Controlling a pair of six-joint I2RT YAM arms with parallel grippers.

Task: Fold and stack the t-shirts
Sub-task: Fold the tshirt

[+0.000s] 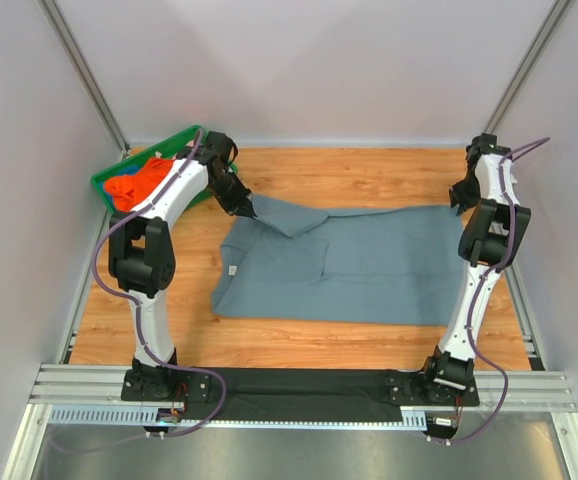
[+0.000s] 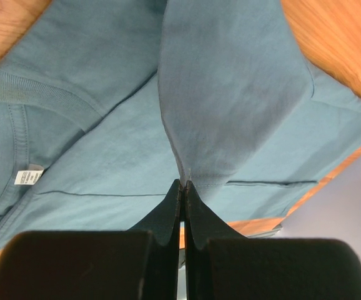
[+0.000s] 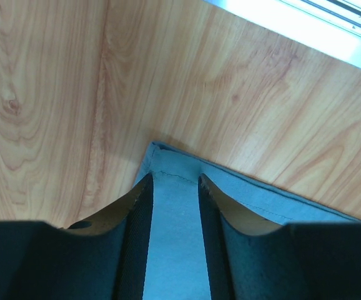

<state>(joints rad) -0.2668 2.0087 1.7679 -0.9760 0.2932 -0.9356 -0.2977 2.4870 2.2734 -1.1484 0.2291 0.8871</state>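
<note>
The left arm reached forward and inward with its elbow raised. The black two-finger left tool [image 2: 183, 183] tilted down, its jaws pressed tight on a fold of the slate grey-blue fabric t-shirt [image 2: 230, 94]. The right arm stood tall at the far side. The matching black right tool [image 3: 174, 181] pointed down, jaws partly apart.

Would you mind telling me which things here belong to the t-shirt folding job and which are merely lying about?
Belong to the job: grey-blue t-shirt, sleeve pinched in the left pincer; orange t-shirt, bunched in the green bin.
Lying about: green bin; wooden table.
</note>
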